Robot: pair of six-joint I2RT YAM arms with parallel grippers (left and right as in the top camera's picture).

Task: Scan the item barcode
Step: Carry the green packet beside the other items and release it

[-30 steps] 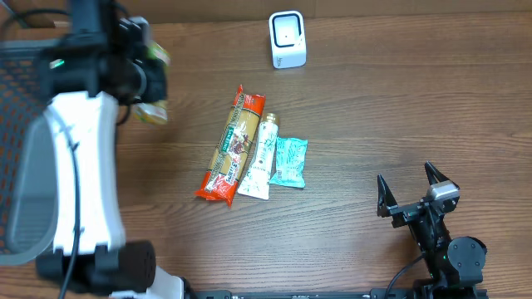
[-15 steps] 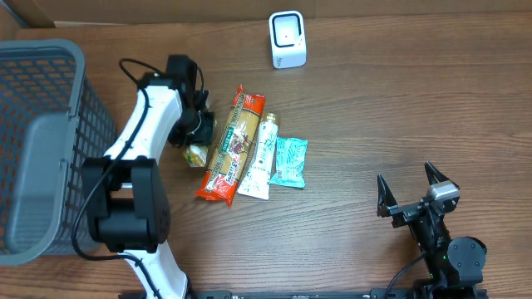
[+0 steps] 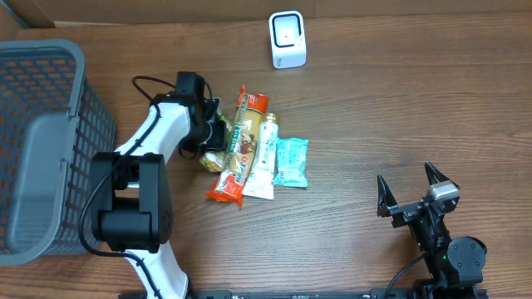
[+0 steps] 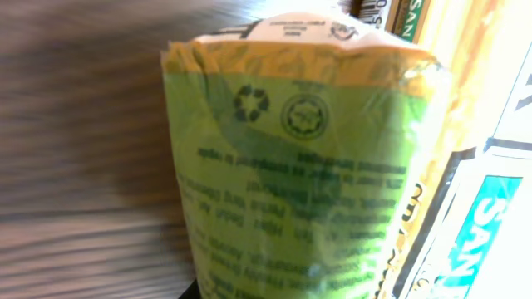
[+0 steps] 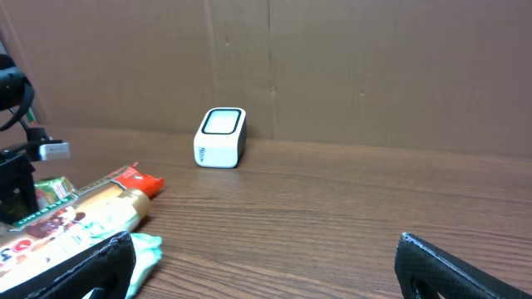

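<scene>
My left gripper (image 3: 214,139) is down at the table beside the row of goods, shut on a green and yellow packet (image 3: 213,159). That packet (image 4: 307,166) fills the left wrist view, printed side to the camera, and hides the fingers. It touches the left edge of a long red and yellow packet (image 3: 239,148). The white barcode scanner (image 3: 288,39) stands at the far edge, also visible in the right wrist view (image 5: 221,137). My right gripper (image 3: 410,196) rests open near the front right, holding nothing.
A white tube (image 3: 263,156) and a teal packet (image 3: 291,162) lie to the right of the long packet. A grey mesh basket (image 3: 50,91) takes up the left side. A cardboard wall (image 5: 332,66) stands behind the scanner.
The left arm swung from the basket side down to the table with the green packet. It pushed the long red packet, and the tube beside it, slightly right. The right arm stayed still.
</scene>
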